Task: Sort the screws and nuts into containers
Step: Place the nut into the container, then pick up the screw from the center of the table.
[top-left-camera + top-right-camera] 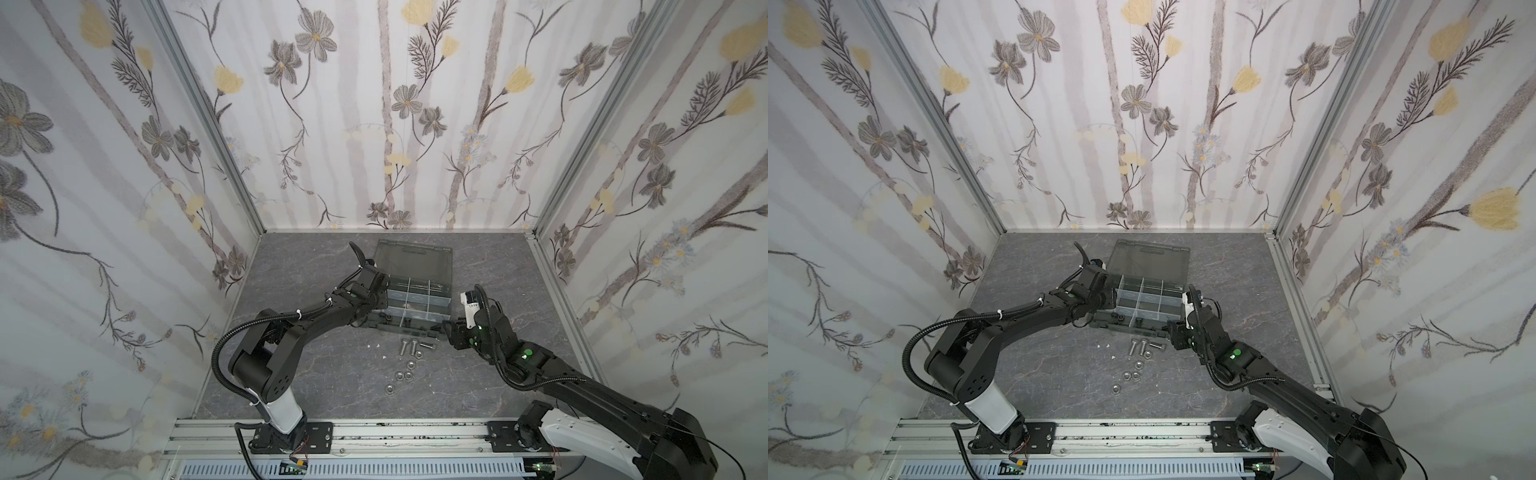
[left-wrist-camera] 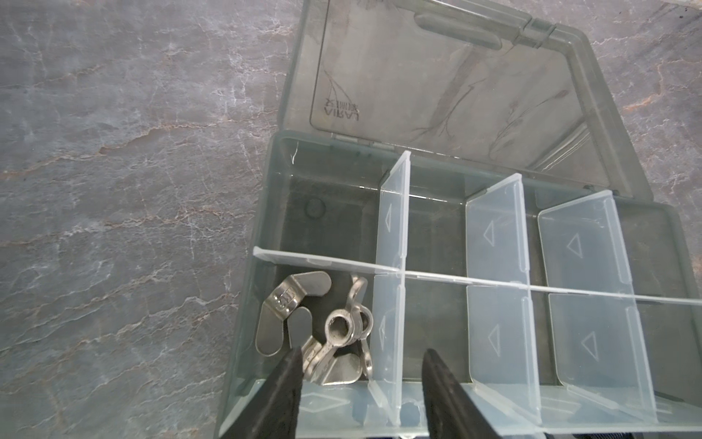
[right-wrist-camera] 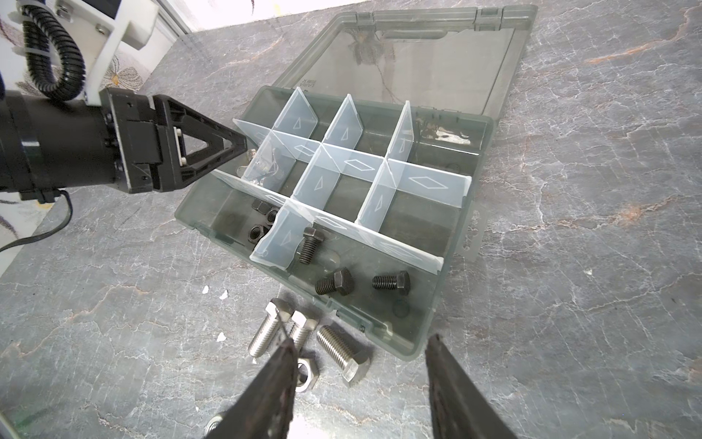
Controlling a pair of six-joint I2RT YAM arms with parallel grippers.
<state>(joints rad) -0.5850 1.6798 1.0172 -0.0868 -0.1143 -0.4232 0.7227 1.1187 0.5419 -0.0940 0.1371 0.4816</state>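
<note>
The dark grey organiser case (image 1: 451, 297) lies open, its containers split by pale dividers (image 2: 395, 243). My left gripper (image 2: 362, 355) is open over the left-end container, just above silver wing nuts (image 2: 334, 328); nothing is between its fingers. From the right wrist view it (image 3: 239, 148) reaches in over the case's edge. Black nuts (image 3: 262, 220) and three black screws (image 3: 336, 283) lie in the front containers. Three silver screws (image 1: 412, 347) and several silver nuts (image 1: 409, 365) lie on the table before the case. My right gripper (image 3: 361, 340) hangs open above those screws (image 3: 343, 353), holding nothing.
The smoky lid (image 1: 413, 259) lies flat behind the case. Small white flecks (image 1: 376, 345) dot the grey marble tabletop (image 1: 316, 374) left of the screws. Flowered walls enclose three sides, and an aluminium rail (image 1: 395, 432) runs along the front.
</note>
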